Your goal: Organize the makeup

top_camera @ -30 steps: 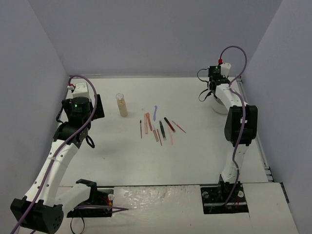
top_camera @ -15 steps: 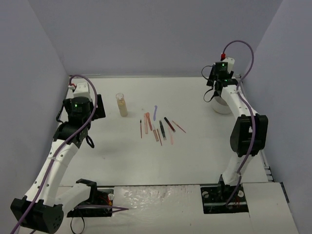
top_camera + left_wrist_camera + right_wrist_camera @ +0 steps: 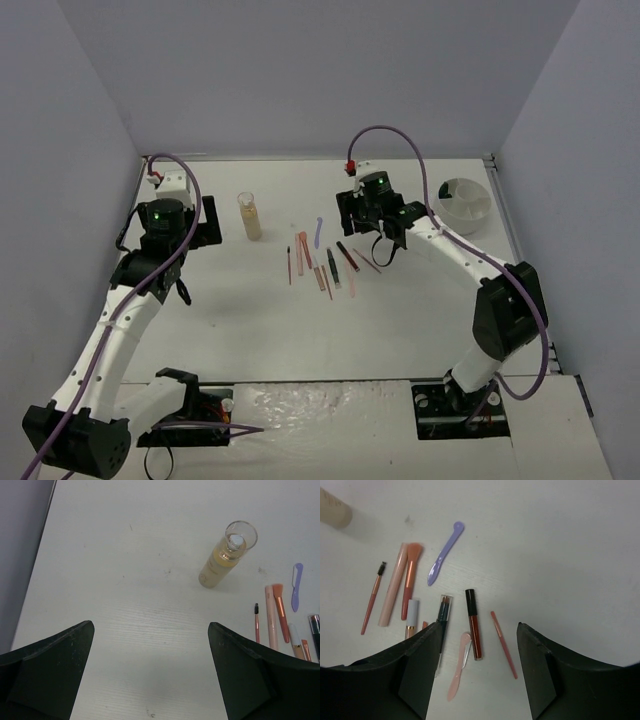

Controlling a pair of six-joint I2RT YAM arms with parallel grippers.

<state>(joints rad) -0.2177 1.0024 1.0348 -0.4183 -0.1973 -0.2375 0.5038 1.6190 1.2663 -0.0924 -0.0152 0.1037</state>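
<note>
The makeup sticks [image 3: 322,262] lie in a loose row at mid-table. My right gripper [image 3: 386,248] hovers just right of them, open and empty. In the right wrist view the gripper [image 3: 479,627] has between its fingers a red gloss with a black cap [image 3: 473,625], a pink spatula [image 3: 458,665] and a thin red pencil [image 3: 503,644]. A lilac spatula [image 3: 445,552], a pink tube [image 3: 393,590] and an orange brush [image 3: 410,577] lie farther off. The beige-liquid bottle [image 3: 249,215] stands upright left of the sticks. My left gripper [image 3: 205,223] is open and empty, short of the bottle [image 3: 226,555].
The white round divided bowl [image 3: 470,212] sits at the far right, with something dark green [image 3: 449,197] in its left compartment. Purple walls close in the table on the left, back and right. The right arm's lilac cable arches above the table.
My right arm has swung left from above the bowl to over the right end of the sticks, uncovering the bowl. The left arm has moved only slightly.
</note>
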